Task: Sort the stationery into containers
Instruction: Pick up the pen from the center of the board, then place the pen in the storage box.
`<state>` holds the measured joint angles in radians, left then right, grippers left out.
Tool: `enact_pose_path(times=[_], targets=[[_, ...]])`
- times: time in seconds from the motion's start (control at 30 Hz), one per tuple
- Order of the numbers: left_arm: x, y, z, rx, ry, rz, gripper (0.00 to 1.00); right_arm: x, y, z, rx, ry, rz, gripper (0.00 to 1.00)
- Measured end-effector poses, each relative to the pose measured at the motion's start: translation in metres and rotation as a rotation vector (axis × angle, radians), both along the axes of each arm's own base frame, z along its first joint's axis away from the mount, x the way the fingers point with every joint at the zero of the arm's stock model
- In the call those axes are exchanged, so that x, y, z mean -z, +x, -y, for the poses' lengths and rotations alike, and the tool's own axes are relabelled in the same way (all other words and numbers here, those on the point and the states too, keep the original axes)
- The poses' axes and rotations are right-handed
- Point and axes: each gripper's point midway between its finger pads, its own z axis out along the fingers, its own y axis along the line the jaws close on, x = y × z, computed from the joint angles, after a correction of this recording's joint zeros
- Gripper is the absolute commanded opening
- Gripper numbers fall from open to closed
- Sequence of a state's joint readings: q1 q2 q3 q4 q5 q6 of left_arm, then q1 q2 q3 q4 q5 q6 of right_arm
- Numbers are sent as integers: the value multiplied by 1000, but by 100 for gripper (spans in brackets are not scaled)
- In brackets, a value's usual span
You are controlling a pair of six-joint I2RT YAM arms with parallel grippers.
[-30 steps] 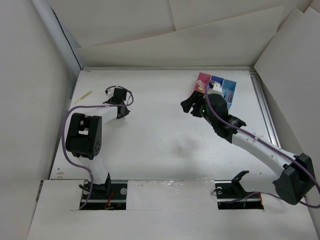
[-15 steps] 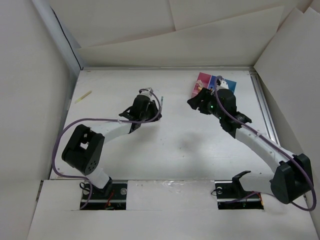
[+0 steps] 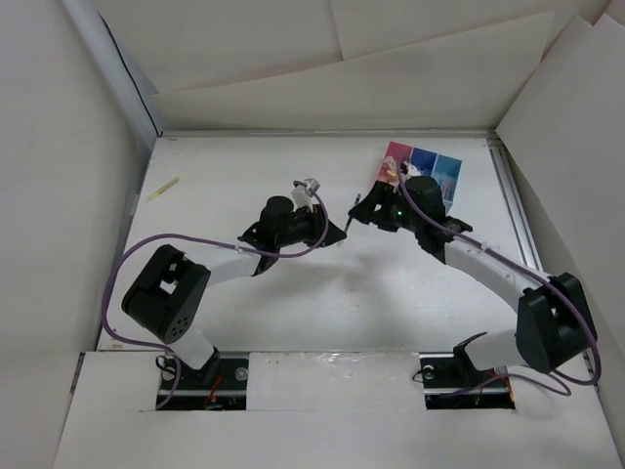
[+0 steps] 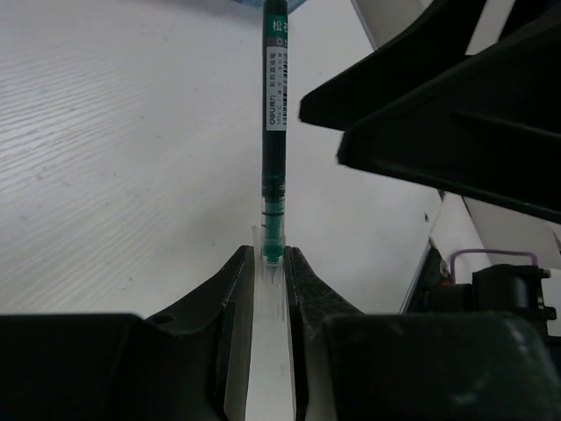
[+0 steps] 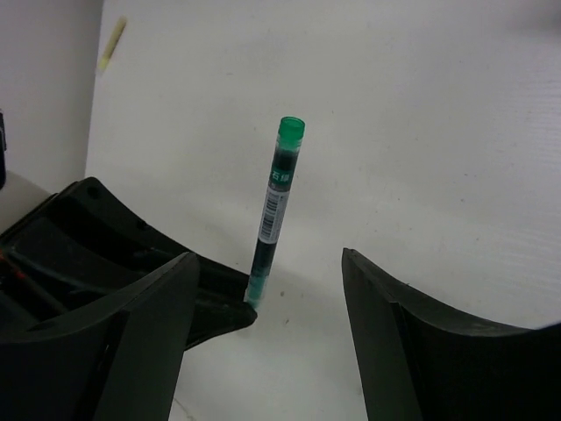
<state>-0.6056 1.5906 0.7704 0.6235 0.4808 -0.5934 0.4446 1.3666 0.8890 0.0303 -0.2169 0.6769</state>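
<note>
My left gripper [image 3: 334, 227] is shut on the clear-capped tip of a green pen [image 4: 275, 132], which sticks straight out from the fingers above the table. In the top view the pen [image 3: 352, 213] points at my right gripper [image 3: 371, 209]. My right gripper [image 5: 267, 256] is open, one finger on each side of the pen [image 5: 279, 197] and not touching it. The containers [image 3: 422, 162], a pink, a dark blue and a light blue bin in a row, stand just behind the right gripper, partly hidden by the arm.
A yellow pencil [image 3: 163, 189] lies near the table's left wall and also shows in the right wrist view [image 5: 112, 42]. White walls close off the table at the left, back and right. Purple cables loop around both arms.
My left gripper has swung from the far left to the table's middle, carrying the green pen. My right gripper has barely moved.
</note>
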Motion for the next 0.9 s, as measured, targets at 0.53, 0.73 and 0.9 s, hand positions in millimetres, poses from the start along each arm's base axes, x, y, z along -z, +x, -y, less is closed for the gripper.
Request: enact_pose_path(times=[0.53, 0.73, 0.9], targets=[[-19, -24, 12, 140, -134, 47, 14, 14, -4, -28, -4, -5, -43, 9], [-20, -27, 13, 160, -152, 45, 72, 13, 3, -23, 44, -25, -29, 3], [-20, -27, 12, 157, -154, 51, 75, 3, 20, -7, 131, -51, -3, 3]])
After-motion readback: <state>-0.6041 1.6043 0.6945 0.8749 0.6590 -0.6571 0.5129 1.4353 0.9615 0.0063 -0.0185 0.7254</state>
